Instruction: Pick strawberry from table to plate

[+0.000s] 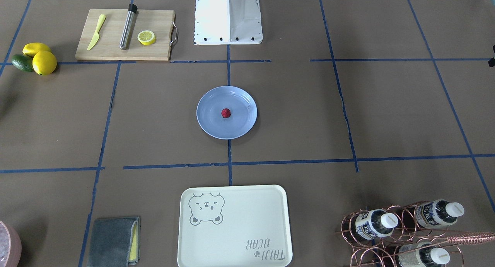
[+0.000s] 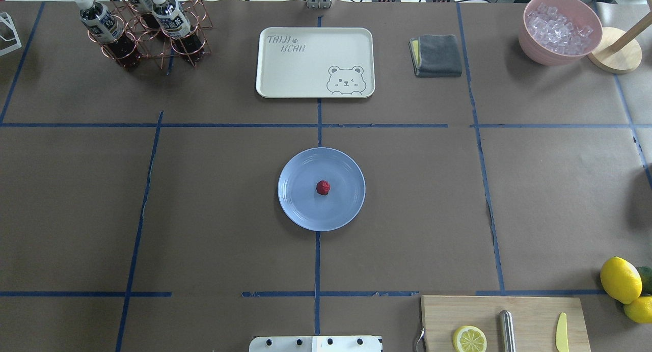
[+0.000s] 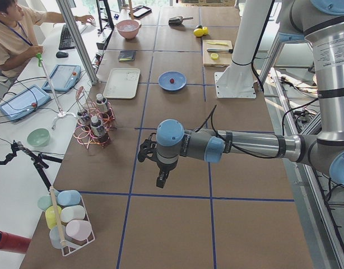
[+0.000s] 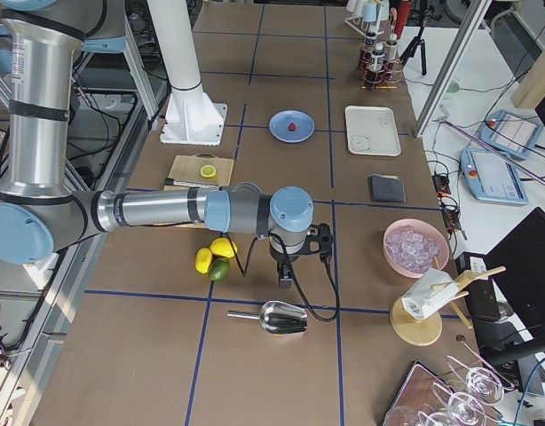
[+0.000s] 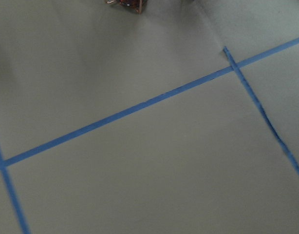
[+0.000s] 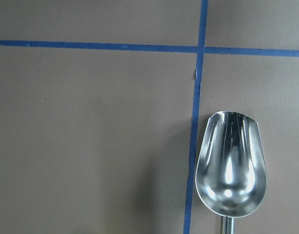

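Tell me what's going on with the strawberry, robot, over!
Left arm, right arm hanging wide, jaws open. Strawberry resting in middle of plate. Nothing else on plate.

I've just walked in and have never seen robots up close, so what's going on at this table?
Nothing is being handled right now. The strawberry already lies in the middle of the blue plate on the table. Both arms are off toward the table's ends, far from the plate: the left gripper hangs over bare paper, the right gripper near a metal scoop. Both are open.
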Controlling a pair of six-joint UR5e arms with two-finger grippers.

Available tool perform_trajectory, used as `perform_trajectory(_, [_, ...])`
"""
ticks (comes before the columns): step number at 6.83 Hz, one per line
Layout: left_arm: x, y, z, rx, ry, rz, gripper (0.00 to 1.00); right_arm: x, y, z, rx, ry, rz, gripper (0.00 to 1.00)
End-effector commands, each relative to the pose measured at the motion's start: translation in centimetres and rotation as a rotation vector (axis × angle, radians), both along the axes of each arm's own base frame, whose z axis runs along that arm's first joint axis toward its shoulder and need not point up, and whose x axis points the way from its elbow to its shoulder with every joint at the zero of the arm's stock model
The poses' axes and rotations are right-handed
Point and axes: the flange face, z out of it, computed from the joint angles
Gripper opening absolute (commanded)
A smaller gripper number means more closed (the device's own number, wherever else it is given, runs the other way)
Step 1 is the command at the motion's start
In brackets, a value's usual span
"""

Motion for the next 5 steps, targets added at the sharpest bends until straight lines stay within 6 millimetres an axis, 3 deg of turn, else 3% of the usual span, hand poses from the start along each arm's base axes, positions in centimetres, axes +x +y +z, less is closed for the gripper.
perform_trajectory(1, [-0.7, 2.3, 1.5, -0.064, -0.001, -0.012, 1.0, 0.0, 0.1, -0.1, -0.011, -0.002, 0.012, 1.0])
perform_trajectory(2, [-0.5, 2.4, 2.5, -0.081, 0.0, -0.009, 1.0, 0.0, 0.0, -0.1, -0.012, -0.002, 0.011, 1.0])
perform_trajectory(4, [-0.5, 1.5, 1.6, 0.013, 0.004, -0.009, 1.0, 0.0, 0.0, 0.2, -0.011, -0.001, 0.007, 1.0])
perform_trajectory(5, [-0.6, 1.3, 2.1, 0.01, 0.001, -0.01, 1.0, 0.0, 0.0, 0.1, -0.003, 0.002, 0.004, 1.0])
